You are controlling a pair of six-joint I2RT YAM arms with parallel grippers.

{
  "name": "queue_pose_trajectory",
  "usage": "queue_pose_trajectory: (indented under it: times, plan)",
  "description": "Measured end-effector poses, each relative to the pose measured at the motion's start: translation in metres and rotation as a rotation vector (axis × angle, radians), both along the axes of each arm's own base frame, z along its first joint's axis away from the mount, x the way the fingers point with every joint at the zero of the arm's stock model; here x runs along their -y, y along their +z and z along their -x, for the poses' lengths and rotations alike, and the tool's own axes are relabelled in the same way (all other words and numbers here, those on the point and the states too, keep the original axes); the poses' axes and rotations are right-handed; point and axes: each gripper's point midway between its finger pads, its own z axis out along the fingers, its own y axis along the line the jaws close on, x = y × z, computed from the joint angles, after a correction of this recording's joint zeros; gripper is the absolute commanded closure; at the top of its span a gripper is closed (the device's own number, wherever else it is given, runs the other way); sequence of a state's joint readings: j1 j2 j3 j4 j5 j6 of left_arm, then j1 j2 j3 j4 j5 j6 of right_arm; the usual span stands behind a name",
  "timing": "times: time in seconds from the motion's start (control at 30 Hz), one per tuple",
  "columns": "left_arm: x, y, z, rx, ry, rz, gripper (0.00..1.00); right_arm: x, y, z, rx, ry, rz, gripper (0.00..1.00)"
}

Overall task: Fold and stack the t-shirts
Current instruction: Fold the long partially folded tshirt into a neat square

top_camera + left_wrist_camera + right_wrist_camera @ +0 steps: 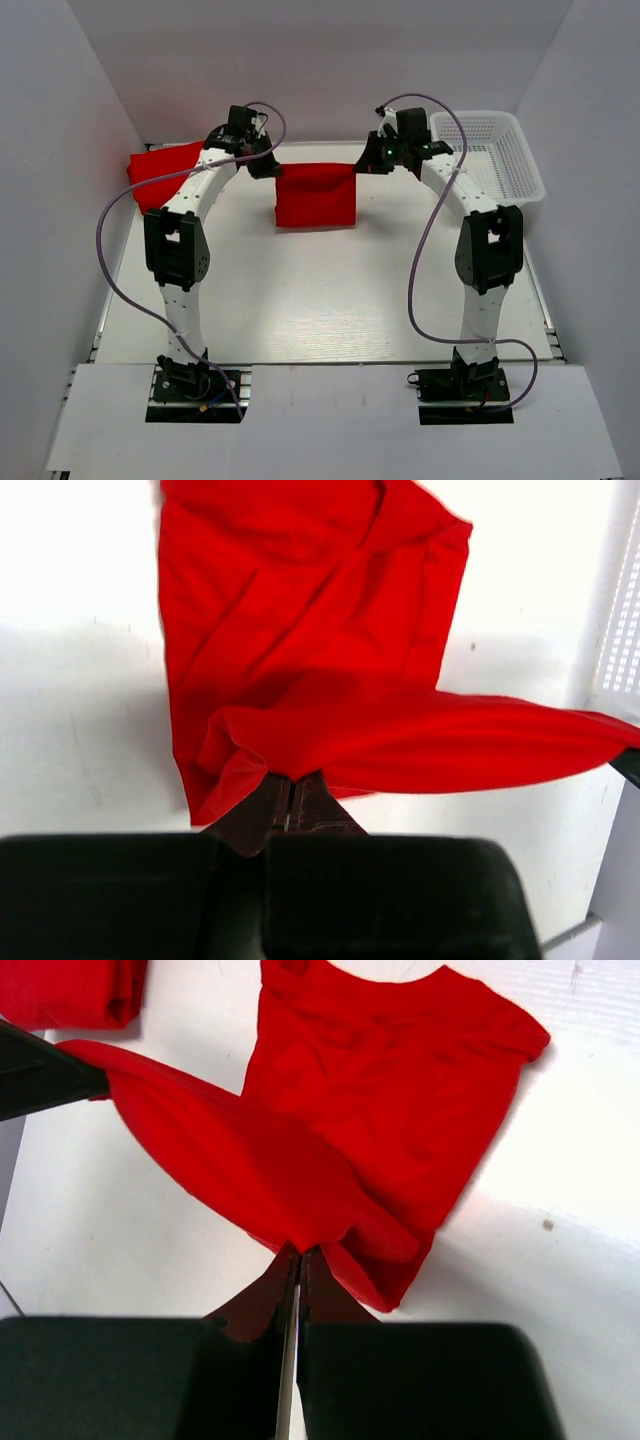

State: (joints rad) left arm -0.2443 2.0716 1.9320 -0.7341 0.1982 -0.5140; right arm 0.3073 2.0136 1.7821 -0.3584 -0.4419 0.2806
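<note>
Currently, one red t-shirt (315, 200): my left fingers (252, 815) and right fingers (262, 1300) both clamp its edge, lifted taut for folding.

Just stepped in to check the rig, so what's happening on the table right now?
Both arms are handling one red t-shirt. The left gripper and the right gripper are each shut on its edge, lifting that edge while the rest seems to lie on the table. A second red t-shirt lies at the far left corner, and a white basket sits at the far right.
</note>
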Motion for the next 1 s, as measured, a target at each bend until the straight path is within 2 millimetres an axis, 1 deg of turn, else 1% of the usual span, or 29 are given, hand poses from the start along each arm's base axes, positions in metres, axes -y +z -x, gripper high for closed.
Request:
queue_pose_trajectory:
  times: [0.1, 0.17, 0.27, 0.37, 0.43, 0.53, 0.63, 0.67, 0.7, 0.73, 0.77, 0.8, 0.87, 1.0]
  plan:
    - [0.002, -0.008, -0.017, 0.018, -0.004, 0.009, 1.0, 0.0, -0.003, -0.015, 0.006, -0.006, -0.014, 1.0]
    - [0.002, -0.019, -0.026, 0.015, -0.006, 0.014, 1.0, -0.003, -0.006, -0.029, 0.014, -0.009, -0.034, 1.0]
    - [0.002, -0.038, -0.039, 0.017, -0.003, 0.018, 1.0, -0.004, -0.022, -0.046, 0.009, -0.018, -0.064, 1.0]
    - [0.003, -0.059, -0.051, 0.014, 0.004, 0.026, 1.0, -0.005, -0.045, -0.059, -0.008, -0.027, -0.085, 1.0]
    - [0.003, -0.068, -0.057, 0.014, 0.01, 0.029, 1.0, -0.007, -0.056, -0.071, 0.001, -0.035, -0.096, 1.0]
    - [0.003, -0.075, -0.066, 0.032, 0.018, 0.034, 1.0, -0.01, -0.069, -0.085, 0.033, -0.04, -0.111, 1.0]
    - [0.003, -0.071, -0.072, 0.056, 0.021, 0.039, 1.0, -0.012, -0.072, -0.094, 0.072, -0.041, -0.125, 1.0]
    - [0.003, -0.067, -0.075, 0.07, 0.023, 0.042, 0.99, -0.013, -0.071, -0.098, 0.086, -0.042, -0.129, 1.0]
    - [0.003, -0.063, -0.078, 0.084, 0.025, 0.043, 0.85, -0.014, -0.069, -0.101, 0.098, -0.042, -0.133, 0.93]
    - [0.002, -0.059, -0.081, 0.098, 0.029, 0.048, 0.6, -0.014, -0.067, -0.104, 0.11, -0.043, -0.138, 0.61]
    - [0.002, -0.055, -0.084, 0.112, 0.024, 0.045, 0.01, -0.015, -0.064, -0.107, 0.118, -0.046, -0.146, 0.4]
    - [0.001, -0.05, -0.087, 0.129, 0.027, 0.048, 0.0, -0.016, -0.062, -0.11, 0.13, -0.048, -0.148, 0.1]
    - [0.0, -0.042, -0.093, 0.151, 0.041, 0.062, 0.0, -0.016, -0.055, -0.118, 0.165, -0.052, -0.156, 0.1]
    - [-0.008, -0.031, -0.104, 0.189, 0.066, 0.064, 0.0, -0.015, -0.038, -0.131, 0.216, -0.061, -0.169, 0.1]
